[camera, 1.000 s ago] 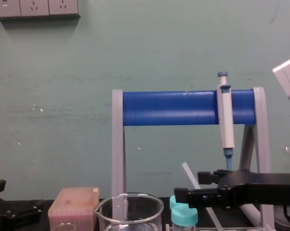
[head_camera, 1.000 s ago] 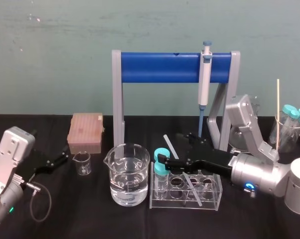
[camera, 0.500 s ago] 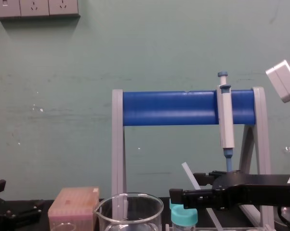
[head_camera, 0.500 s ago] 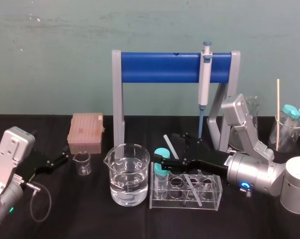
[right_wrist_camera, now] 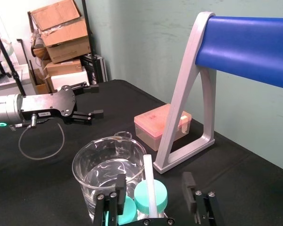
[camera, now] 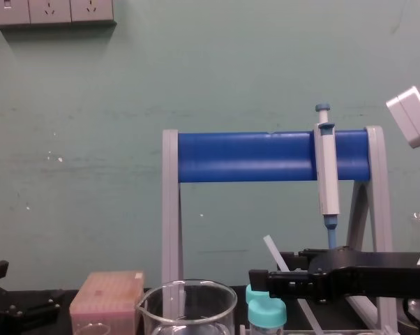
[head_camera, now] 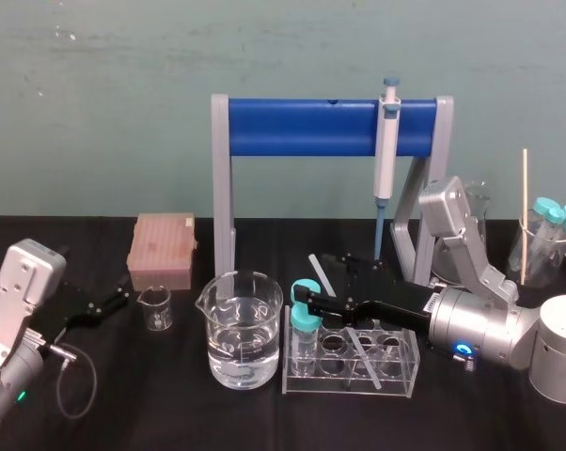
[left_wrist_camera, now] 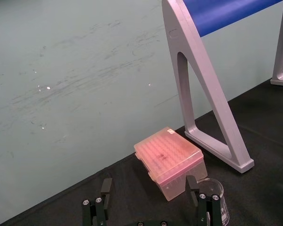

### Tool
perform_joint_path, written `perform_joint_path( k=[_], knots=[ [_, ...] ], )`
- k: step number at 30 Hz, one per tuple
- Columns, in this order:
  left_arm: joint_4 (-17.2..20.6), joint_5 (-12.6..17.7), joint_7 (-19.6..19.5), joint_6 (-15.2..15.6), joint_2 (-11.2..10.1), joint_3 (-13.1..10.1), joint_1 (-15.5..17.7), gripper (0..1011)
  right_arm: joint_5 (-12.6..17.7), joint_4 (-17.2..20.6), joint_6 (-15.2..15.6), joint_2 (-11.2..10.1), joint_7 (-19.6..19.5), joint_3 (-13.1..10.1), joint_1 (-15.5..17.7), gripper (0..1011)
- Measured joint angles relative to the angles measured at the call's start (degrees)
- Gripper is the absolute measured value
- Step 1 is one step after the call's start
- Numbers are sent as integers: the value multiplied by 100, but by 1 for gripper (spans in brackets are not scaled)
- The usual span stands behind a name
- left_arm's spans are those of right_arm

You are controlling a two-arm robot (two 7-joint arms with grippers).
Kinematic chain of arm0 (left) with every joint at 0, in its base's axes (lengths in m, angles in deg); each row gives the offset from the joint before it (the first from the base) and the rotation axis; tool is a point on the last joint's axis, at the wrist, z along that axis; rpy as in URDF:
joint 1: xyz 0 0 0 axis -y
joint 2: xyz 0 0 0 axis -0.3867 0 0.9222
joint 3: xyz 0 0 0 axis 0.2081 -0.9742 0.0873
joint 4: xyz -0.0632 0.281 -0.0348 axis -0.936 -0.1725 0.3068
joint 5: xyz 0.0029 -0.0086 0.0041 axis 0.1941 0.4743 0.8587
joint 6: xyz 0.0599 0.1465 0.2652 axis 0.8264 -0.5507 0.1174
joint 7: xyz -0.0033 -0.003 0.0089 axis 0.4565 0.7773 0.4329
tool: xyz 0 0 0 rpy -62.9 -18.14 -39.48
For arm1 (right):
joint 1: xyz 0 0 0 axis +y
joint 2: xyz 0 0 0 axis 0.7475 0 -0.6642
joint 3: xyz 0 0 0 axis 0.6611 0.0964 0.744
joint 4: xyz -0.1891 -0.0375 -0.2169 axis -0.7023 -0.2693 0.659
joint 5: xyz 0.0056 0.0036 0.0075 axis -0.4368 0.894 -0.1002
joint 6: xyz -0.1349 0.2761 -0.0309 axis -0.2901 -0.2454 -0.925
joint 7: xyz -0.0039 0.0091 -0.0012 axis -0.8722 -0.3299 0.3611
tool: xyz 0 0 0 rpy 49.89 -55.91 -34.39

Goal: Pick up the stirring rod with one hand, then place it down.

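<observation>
Clear rack (head_camera: 311, 381): stirring rod (head_camera: 363, 353), capped tube (head_camera: 305, 324) | beaker (head_camera: 243, 315): water (head_camera: 243, 365) | right gripper (head_camera: 318, 280) straddles rod

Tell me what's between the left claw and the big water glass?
A small glass beaker stands there, in the head view, between the left claw and the big beaker of water.

The rod (head_camera: 318, 269) leans in the rack (head_camera: 410, 371), hemmed in — capped tube (head_camera: 305, 319) and beaker (head_camera: 241, 329) at its left, stand (head_camera: 302, 127) and pipette (head_camera: 386, 150) behind; open desk (head_camera: 170, 413) in front.
</observation>
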Motion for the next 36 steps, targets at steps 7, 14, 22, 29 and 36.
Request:
perform_joint_path(
  k=[7, 14, 22, 29, 36],
  knots=[
    [0, 0, 0, 0, 0, 0, 0, 1000, 4, 2, 0, 0, -3, -4, 4, 592],
    [0, 0, 0, 0, 0, 0, 0, 1000, 6, 5, 0, 0, -3, -5, 6, 339],
    [0, 0, 0, 0, 0, 0, 0, 1000, 6, 5, 0, 0, -3, -5, 6, 110],
    [0, 0, 0, 0, 0, 0, 0, 1000, 6, 5, 0, 0, -3, -5, 6, 72],
    [0, 0, 0, 0, 0, 0, 0, 1000, -136, 30, -550, 24, -134, -89, 143, 72]
  ],
)
